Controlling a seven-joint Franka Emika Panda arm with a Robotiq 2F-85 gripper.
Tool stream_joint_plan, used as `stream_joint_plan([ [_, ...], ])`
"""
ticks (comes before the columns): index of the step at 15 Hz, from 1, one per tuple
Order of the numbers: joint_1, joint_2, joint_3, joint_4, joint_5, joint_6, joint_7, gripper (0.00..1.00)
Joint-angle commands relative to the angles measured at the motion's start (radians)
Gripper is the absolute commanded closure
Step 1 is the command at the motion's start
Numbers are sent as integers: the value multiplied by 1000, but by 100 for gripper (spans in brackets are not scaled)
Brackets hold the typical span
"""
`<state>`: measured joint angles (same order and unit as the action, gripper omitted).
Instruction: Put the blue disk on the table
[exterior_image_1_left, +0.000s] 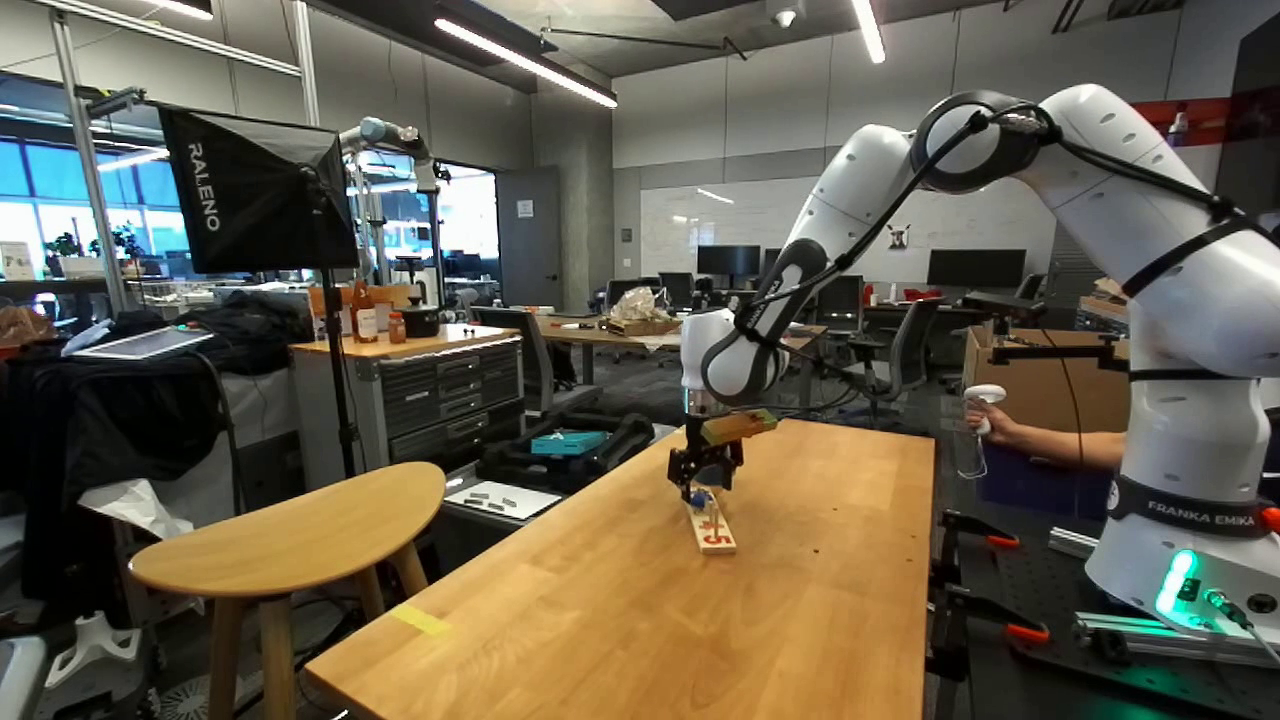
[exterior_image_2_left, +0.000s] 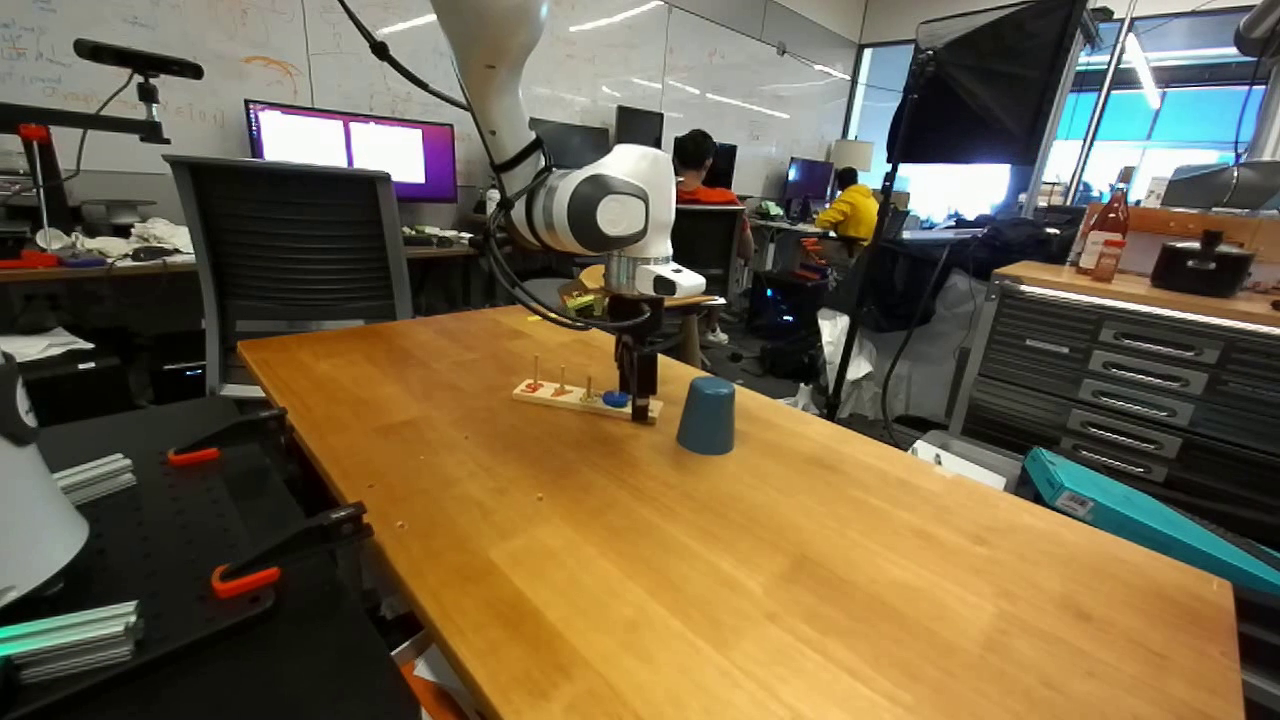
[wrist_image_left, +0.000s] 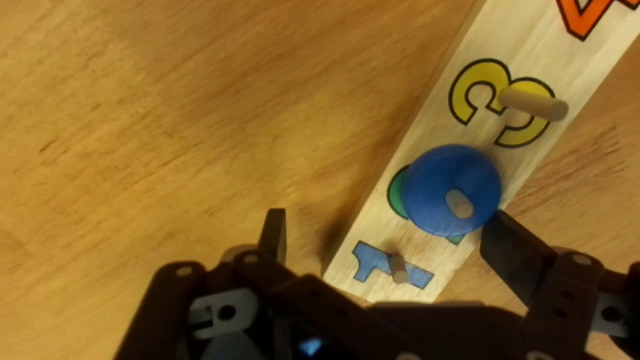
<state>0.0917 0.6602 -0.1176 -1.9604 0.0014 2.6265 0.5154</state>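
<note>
Where a green figure (wrist_image_left: 397, 194) is painted on the pale wooden strip (wrist_image_left: 520, 40), the blue disk (wrist_image_left: 432, 182) sits around a short peg (wrist_image_left: 459, 204) whose tip shows through its middle, and it covers most of that figure. Beside it the gripper (wrist_image_left: 387, 214) is released, its two dark fingers (wrist_image_left: 520, 255) well apart: one is right at the disk's rim, where I cannot tell whether they touch, and the other stands off the strip's opposite long side, over the worktop (exterior_image_2_left: 800, 560).

The strip lies on the worktop. Along it, a blue 1 (wrist_image_left: 375, 261) with a peg comes on one side of the disk, and on the other a yellow 3 (wrist_image_left: 495, 95), also pegged, then part of an orange figure (wrist_image_left: 582, 25) at the edge of the wrist view. Near the strip's end, in an exterior view, a blue-grey cup (exterior_image_2_left: 706, 418) stands with its wider end down. The white arm (exterior_image_1_left: 835, 200) bends down to the gripper in both exterior views.

A piece of yellow tape (exterior_image_1_left: 422, 619) is on the worktop near a corner. Beside one long side is a small rounded table (exterior_image_1_left: 290, 530); toward the opposite side, a hand (exterior_image_1_left: 991, 420) holds a white controller (exterior_image_1_left: 986, 393). Farther out, a drawer cabinet (exterior_image_2_left: 1130, 390) bears a bottle (exterior_image_2_left: 1104, 230), a jar (exterior_image_2_left: 1109, 260) and a dark lidded pot (exterior_image_2_left: 1202, 266), and a black softbox (exterior_image_1_left: 265, 190) shows in both exterior views.
</note>
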Motion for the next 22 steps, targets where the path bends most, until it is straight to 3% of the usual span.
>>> stream_joint_plan([
  [1, 42, -28, -23, -46, 29, 21, 40, 0],
  [12, 95, -59, -41, -77, 17, 16, 171, 0],
  [13, 94, -59, -39, -78, 18, 15, 176, 25],
  [14, 90, -60, -35, -78, 24, 11, 182, 26],
  [20, 87, -62, -32, -73, 22, 14, 213, 74],
  [22, 84, -67, -30, -71, 23, 13, 217, 82],
])
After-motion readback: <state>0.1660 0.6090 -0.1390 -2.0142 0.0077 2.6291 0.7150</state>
